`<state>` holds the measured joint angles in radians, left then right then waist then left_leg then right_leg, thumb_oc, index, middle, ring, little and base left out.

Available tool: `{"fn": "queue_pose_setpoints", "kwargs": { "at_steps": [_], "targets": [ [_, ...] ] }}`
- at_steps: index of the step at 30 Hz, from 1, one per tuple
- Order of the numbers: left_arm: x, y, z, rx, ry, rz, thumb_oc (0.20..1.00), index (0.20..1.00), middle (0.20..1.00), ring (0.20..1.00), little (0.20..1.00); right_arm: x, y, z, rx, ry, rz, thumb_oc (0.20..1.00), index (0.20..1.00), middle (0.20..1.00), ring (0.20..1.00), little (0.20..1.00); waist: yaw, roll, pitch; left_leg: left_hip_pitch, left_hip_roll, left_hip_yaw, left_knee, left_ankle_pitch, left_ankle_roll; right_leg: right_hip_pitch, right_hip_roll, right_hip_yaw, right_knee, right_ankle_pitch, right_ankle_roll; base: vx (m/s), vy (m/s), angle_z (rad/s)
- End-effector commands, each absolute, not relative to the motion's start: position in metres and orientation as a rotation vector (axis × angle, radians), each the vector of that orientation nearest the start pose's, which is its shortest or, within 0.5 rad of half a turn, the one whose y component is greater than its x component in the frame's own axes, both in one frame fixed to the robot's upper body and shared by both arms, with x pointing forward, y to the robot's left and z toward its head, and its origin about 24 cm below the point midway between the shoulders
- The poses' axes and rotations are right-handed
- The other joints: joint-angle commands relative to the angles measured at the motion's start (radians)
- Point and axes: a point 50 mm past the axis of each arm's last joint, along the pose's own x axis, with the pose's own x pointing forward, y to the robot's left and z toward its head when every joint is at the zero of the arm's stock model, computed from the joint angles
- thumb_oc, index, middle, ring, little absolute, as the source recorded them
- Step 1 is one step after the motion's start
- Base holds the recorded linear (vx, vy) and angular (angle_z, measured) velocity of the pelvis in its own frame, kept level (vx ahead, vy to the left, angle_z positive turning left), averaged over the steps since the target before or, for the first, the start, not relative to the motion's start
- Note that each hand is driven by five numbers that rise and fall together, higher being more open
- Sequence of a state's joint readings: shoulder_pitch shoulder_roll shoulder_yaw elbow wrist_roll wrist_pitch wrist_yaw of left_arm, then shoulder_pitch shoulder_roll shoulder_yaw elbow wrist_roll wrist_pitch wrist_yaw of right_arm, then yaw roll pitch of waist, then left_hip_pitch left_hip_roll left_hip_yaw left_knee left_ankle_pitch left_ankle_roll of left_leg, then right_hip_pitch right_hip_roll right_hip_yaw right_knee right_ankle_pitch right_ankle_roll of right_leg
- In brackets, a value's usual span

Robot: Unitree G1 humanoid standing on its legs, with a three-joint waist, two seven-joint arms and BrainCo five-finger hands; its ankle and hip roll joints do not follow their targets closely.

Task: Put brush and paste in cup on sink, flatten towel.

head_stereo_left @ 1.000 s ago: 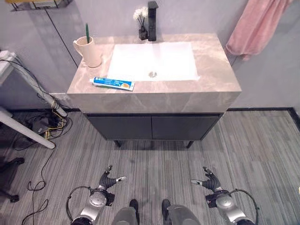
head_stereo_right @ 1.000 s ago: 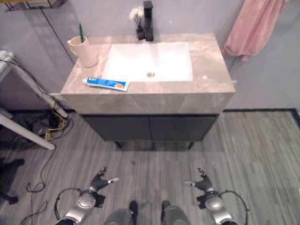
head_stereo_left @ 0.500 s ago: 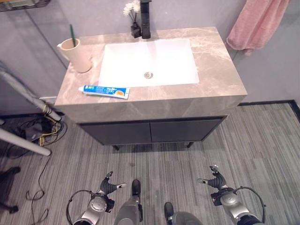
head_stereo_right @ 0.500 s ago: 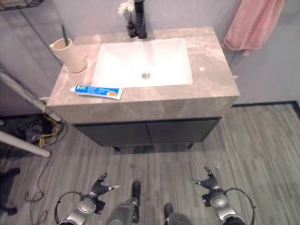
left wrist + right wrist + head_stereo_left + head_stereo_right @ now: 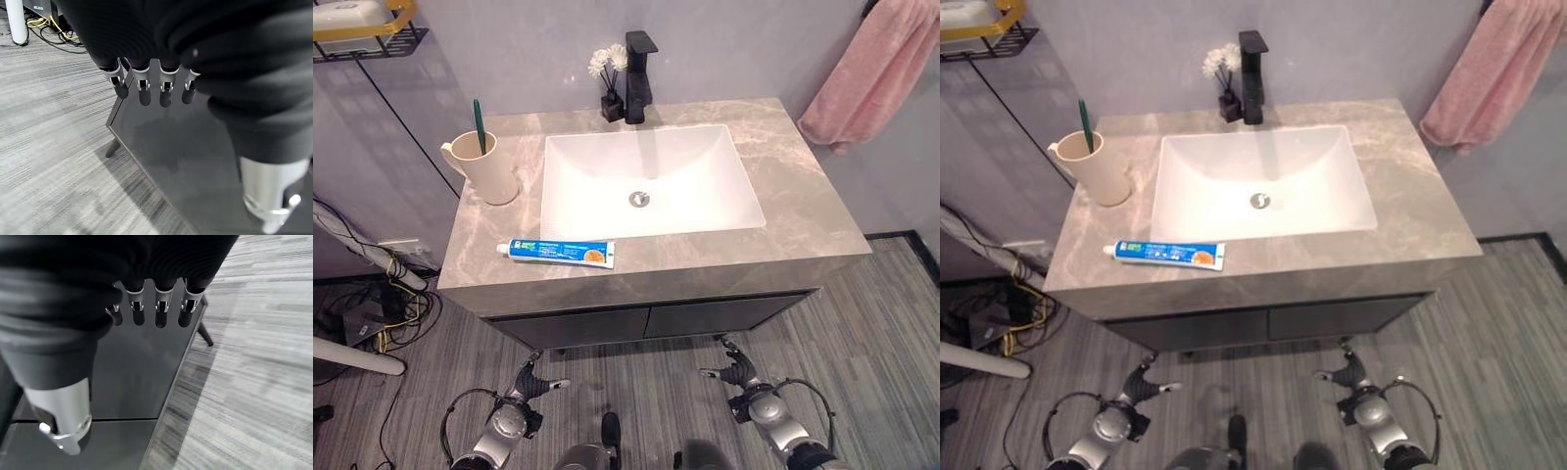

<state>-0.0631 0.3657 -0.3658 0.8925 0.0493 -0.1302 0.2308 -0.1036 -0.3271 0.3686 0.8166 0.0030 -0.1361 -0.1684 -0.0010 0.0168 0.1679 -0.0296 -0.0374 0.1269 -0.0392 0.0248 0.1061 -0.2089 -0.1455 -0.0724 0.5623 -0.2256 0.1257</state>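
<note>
Paste [image 5: 561,253] lies lengthwise along the counter's front edge; brush [image 5: 479,126] upright in cup [image 5: 489,169]; both hands relaxed, empty.

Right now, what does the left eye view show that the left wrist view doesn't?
The left eye view alone shows the sink top: a cup with a green brush standing in it, a paste tube lying near the front edge, a black tap, white flowers and a pink towel hanging on the wall. The left wrist view alone shows the straight fingers from close up, before the dark cabinet. Both show the left hand, that cabinet and the grey floor.
</note>
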Motion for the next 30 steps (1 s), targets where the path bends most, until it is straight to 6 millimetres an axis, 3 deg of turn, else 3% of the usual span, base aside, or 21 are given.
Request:
{"fn": "queue_pose_setpoints", "kwargs": {
  "at_steps": [1,4,7,13,17,21,25,30],
  "targets": [
    [0.192,0.237,-0.1,0.621,0.623,0.014,1.0,1.0,1.0,1.0,1.0,0.211,-0.212,-0.087,-0.53,0.543,0.082,1.0,1.0,1.0,1.0,1.0,-0.029,-0.002,0.005,-0.041,-0.007,-0.048,0.068,0.001,-0.069,0.016,0.02,0.022,-0.249,0.251,0.002,0.15,-0.069,0.15],
    [0.192,0.234,-0.101,0.62,0.625,0.002,1.0,1.0,1.0,1.0,1.0,0.209,-0.218,-0.087,-0.535,0.554,0.063,1.0,1.0,1.0,1.0,1.0,-0.05,-0.014,0.009,-0.004,-0.011,-0.075,0.076,-0.024,-0.081,-0.004,0.0,0.112,-0.354,0.336,0.029,0.16,-0.098,0.15],
    [0.19,0.234,-0.103,0.643,0.633,-0.02,1.0,1.0,1.0,1.0,1.0,0.201,-0.224,-0.091,-0.523,0.581,0.047,1.0,1.0,1.0,1.0,1.0,-0.053,-0.047,-0.007,0.014,-0.013,-0.102,0.101,-0.056,-0.098,0.034,0.014,0.132,-0.439,0.329,0.029,0.17,-0.194,0.44],
    [0.181,0.233,-0.108,0.626,0.662,-0.042,1.0,1.0,1.0,1.0,1.0,0.198,-0.234,-0.093,-0.582,0.615,0.077,1.0,1.0,1.0,1.0,1.0,-0.033,-0.047,-0.052,0.035,0.012,-0.129,0.078,-0.052,-0.116,0.098,0.035,0.089,-0.48,0.308,0.014,0.1,-0.149,0.16],
    [0.182,0.238,-0.101,0.758,0.61,-0.134,1.0,1.0,1.0,1.0,1.0,0.196,-0.247,-0.097,-0.554,0.662,0.028,1.0,1.0,1.0,1.0,1.0,-0.021,-0.04,-0.065,0.039,0.04,-0.158,0.046,-0.034,-0.137,0.131,0.038,0.05,-0.507,0.291,0.003,0.03,-0.119,0.25],
    [0.176,0.247,-0.095,0.773,0.593,-0.166,1.0,1.0,1.0,1.0,1.0,0.195,-0.253,-0.096,-0.572,0.667,0.031,1.0,1.0,1.0,1.0,1.0,-0.012,-0.032,-0.066,0.037,0.048,-0.181,0.026,-0.019,-0.145,0.137,0.037,0.027,-0.507,0.283,-0.001,0.01,-0.044,0.17],
    [0.169,0.264,-0.074,0.833,0.522,-0.211,1.0,1.0,1.0,1.0,1.0,0.196,-0.258,-0.092,-0.578,0.658,0.046,1.0,1.0,1.0,1.0,1.0,0.001,-0.018,-0.069,0.038,0.054,-0.208,-0.006,0.001,-0.157,0.152,0.028,-0.006,-0.518,0.279,-0.001,0.0,-0.029,0.23],
    [0.17,0.283,-0.023,0.883,0.354,-0.23,1.0,1.0,1.0,1.0,1.0,0.196,-0.262,-0.096,-0.568,0.69,0.033,1.0,1.0,1.0,1.0,1.0,0.034,0.003,-0.07,0.027,0.055,-0.243,-0.033,0.025,-0.167,0.162,0.017,-0.055,-0.531,0.278,0.003,0.01,-0.009,0.32]
  ]
}}
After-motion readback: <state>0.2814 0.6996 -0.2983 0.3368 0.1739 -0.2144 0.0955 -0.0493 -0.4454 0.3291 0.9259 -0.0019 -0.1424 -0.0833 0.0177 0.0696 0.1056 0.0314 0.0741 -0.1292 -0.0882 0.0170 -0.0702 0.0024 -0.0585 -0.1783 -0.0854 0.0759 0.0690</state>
